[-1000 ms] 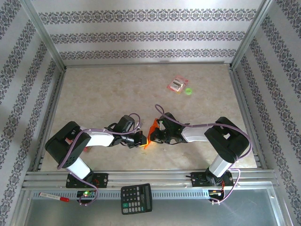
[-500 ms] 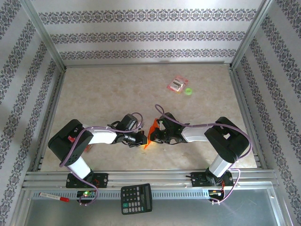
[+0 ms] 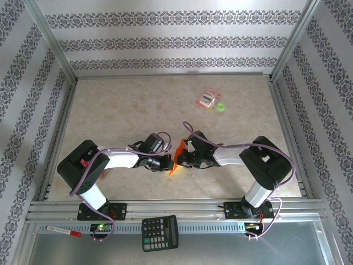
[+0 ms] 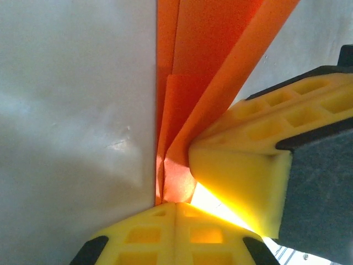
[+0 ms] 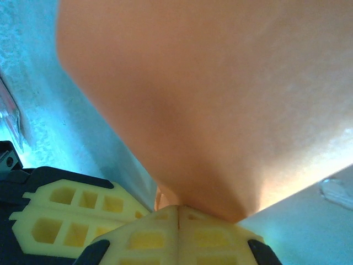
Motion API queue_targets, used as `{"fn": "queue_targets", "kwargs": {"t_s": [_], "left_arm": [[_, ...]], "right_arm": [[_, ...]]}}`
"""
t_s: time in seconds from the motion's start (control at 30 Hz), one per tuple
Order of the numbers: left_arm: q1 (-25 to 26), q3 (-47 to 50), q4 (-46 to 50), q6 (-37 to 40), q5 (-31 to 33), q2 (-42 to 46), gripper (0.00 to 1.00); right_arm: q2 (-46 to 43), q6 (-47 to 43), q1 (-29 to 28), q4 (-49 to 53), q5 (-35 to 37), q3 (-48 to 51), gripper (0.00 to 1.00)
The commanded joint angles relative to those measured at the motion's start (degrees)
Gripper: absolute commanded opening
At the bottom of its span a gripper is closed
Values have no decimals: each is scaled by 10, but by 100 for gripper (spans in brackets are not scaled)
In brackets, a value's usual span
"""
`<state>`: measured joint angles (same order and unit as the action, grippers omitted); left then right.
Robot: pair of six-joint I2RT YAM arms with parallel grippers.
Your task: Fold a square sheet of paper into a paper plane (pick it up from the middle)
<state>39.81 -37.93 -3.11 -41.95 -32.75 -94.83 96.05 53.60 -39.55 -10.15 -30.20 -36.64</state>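
Creasing step: left end effector (image 4: 175, 205) & right end effector (image 5: 178, 208) are both pinching paper plane (image 4: 193, 66); nxt is likely needing firm ridge press.

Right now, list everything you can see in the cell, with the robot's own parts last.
folded paper: one, bright orange, near the middle of the table, pinched between both grippers
packet: one, pink-red, far right part of the table
small round thing: one, green, just right of the packet
calculator: one, black, on the metal ledge between the arm bases
marker pen: one, white with a red end, on the ledge at the left
table: one, beige marbled, inside patterned walls
left gripper: one, yellow fingers, shut on the folded paper
right gripper: one, yellow fingers, shut on the folded paper
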Motion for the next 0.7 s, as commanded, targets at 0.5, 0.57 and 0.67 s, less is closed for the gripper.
{"fn": "queue_targets", "kwargs": {"t_s": [0.5,0.57,0.67], "left_arm": [[16,73,110,34,76,-46,0],[16,75,109,32,75,-46,0],[16,76,106,32,75,-46,0]], "right_arm": [[45,-47,88,26,-32,-35,3],[48,-50,96,27,-34,-40,3],[49,-54,111,29,-34,-44,4]]}}
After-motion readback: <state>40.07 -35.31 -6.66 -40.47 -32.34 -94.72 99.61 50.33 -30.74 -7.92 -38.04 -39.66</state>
